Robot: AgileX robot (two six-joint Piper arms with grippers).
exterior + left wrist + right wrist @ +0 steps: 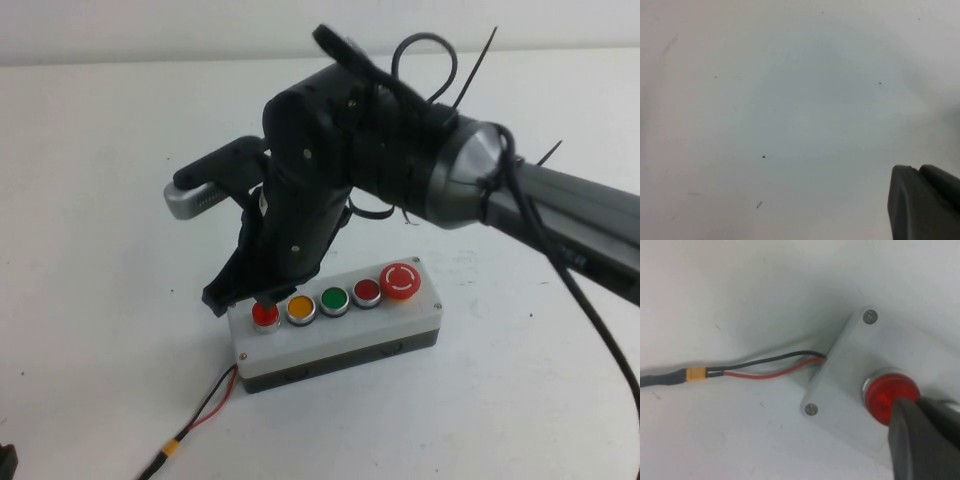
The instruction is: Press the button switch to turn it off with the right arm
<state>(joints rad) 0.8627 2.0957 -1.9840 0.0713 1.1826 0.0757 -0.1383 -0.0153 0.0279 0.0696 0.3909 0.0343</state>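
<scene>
I have the right arm (520,200) reaching in from the right, its right pincer (262,298) tipped down onto the button switch (265,314), the leftmost button on the grey box (330,345) sitting on the white worktop (100,250). In the right wrist view its fingers (920,440) look closed together, gripping nothing, with the tip touching the bright red cap. The left pincer (925,202) hangs over bare worktop; whether it is open I cannot tell.
</scene>
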